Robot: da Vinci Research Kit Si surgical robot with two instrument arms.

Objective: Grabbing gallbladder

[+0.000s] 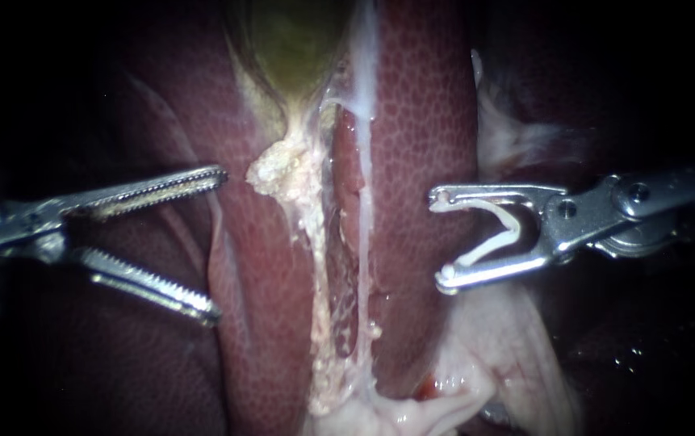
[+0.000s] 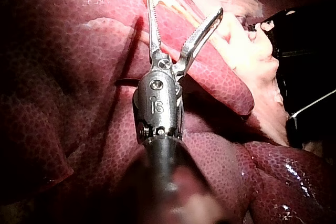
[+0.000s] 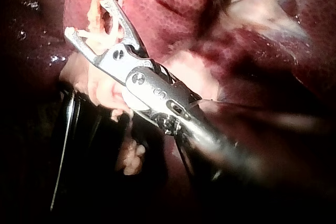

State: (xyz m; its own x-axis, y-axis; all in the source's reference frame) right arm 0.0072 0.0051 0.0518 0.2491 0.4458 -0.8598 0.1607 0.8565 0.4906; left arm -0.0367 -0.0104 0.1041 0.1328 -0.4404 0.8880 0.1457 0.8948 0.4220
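The greenish-yellow gallbladder (image 1: 290, 48) lies at the top of the endoscope view, narrowing into a pale, crumbly fatty strip (image 1: 299, 182) that runs down between two liver lobes. My left instrument (image 1: 218, 244) has toothed jaws standing wide open, just left of that strip and well below the gallbladder, touching nothing. In its wrist view the same jaws (image 2: 185, 6) gape over the liver (image 2: 79, 77). My right instrument (image 1: 439, 240) hovers over the right lobe, and its jaws hold a white open clip (image 1: 500, 230) between them. That clip (image 3: 102, 38) also shows in the right wrist view.
A thin whitish tube (image 1: 363, 161) runs down beside the fatty strip. Red mottled liver (image 1: 420, 121) flanks both sides. Pale loose tissue (image 1: 452, 387) bunches at the bottom, and more of it (image 1: 517, 137) sits above the right instrument.
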